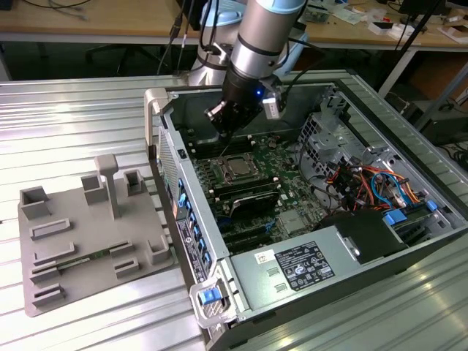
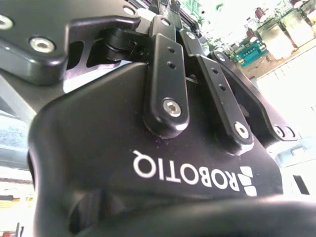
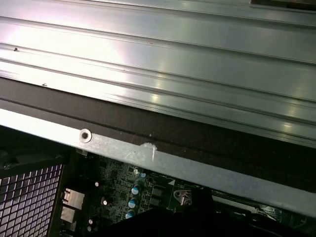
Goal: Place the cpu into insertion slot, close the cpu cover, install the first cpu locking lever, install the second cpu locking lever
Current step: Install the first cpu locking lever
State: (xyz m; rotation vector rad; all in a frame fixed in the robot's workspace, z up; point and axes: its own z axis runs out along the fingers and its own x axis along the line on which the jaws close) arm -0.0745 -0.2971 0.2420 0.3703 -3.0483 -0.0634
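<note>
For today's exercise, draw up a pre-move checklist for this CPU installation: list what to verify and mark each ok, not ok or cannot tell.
1. CPU seated in the insertion slot: ok, silver top sits inside the socket.
2. CPU cover closed over the chip: cannot tell.
3. Locking levers latched: cannot tell, too small.
4. Gripper positioned above the socket area: ok, hovering just beyond it.
5. Jaws open or shut: cannot tell.
6. Grey fixture tray outside the computer case, clear of the arm: ok.

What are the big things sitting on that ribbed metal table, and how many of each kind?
Open computer cases: 1
Grey plastic trays: 1
Robot arms: 1
Total: 3
</note>
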